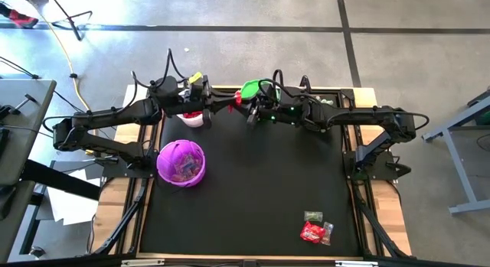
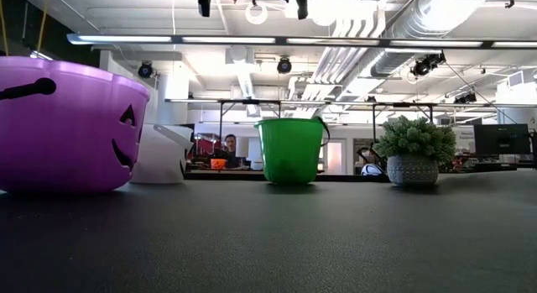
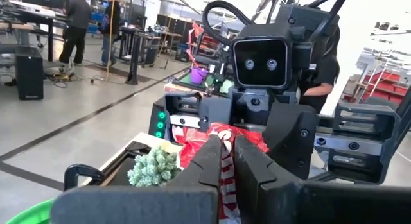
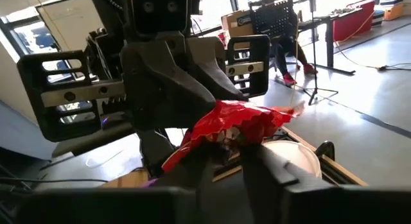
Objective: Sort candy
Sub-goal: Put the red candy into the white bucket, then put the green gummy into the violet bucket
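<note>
Both arms reach in over the far edge of the table [image 1: 253, 198] and meet nose to nose between the white bucket [image 1: 192, 118] and the green bucket [image 1: 250, 89]. A red candy [image 3: 221, 142] hangs between them in the air.

The left pincer [image 3: 228, 161] is clamped on the candy: its two dark fingers [image 3: 207, 161] stand almost together with the crinkled red wrapper caught in the narrow slit, red and white showing below the tips. In the right wrist view the same wrapper [image 4: 234, 124] spreads out from under the left arm's fingers.

The right pincer [image 4: 226, 165] is at the other end of the candy, its fingers [image 4: 266, 169] a little apart on either side of the wrapper's lower edge. I cannot tell whether they grip it or only touch it.

A small heap of candy [image 1: 316, 230], red with a dark green piece at its far side, lies on the black mat near the table's near right corner, well apart from both arms.

The purple pumpkin bucket [image 1: 181, 162] stands on the left side of the table, nearer than the white one, with small wrapped pieces inside. In the low view it fills the left [image 2: 71, 125], with the white bucket [image 2: 164, 154] just behind it and the green bucket [image 2: 290, 150] farther right. A small potted plant [image 2: 414, 150] sits at the far right.

A person [image 2: 229, 146] shows in the room beyond.
</note>
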Motion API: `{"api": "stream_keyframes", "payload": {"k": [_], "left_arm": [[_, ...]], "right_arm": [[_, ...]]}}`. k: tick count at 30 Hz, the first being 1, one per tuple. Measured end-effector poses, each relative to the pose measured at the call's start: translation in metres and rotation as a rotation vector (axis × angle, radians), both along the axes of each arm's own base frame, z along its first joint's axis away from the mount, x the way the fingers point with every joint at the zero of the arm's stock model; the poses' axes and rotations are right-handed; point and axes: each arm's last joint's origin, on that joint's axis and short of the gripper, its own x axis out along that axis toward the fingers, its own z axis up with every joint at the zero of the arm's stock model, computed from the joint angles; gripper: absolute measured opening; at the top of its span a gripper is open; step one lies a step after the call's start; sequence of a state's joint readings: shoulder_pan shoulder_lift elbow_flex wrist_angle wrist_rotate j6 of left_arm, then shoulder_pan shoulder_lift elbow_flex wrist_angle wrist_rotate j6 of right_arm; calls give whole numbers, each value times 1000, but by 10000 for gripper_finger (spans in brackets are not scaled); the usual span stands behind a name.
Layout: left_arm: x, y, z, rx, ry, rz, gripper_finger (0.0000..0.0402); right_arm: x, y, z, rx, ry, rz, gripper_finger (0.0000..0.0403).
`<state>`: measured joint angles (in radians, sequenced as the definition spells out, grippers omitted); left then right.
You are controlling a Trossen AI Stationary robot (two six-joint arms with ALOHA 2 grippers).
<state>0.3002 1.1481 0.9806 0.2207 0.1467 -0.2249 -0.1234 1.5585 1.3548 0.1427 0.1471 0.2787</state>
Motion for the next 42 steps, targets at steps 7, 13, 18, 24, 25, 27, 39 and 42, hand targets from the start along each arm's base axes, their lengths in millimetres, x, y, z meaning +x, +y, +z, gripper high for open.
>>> {"api": "stream_keyframes", "payload": {"k": [7,13,18,24,25,27,39,42], "left_arm": [[-4,1,-3,39,57,31,1],[-27,12,1,40,114,150,0],[-62,24,0,66,262,388,0],[-95,39,-21,-9,552,648,0],[-98,41,-26,-27,606,660,0],[-101,47,-36,-67,697,682,0],[-98,73,-62,-95,916,631,89],[-95,73,-63,-116,906,609,112]], "right_arm": [[0,-2,-3,-1,28,-56,171],[-2,-4,-10,-5,101,-149,199],[-3,-4,-13,-1,140,-149,200],[-5,-5,-18,41,181,-156,200],[-5,-5,-19,55,187,-159,200],[-6,-6,-21,83,201,-166,200],[-19,1,-51,326,474,-156,200],[-27,10,-62,475,613,-95,200]]}}
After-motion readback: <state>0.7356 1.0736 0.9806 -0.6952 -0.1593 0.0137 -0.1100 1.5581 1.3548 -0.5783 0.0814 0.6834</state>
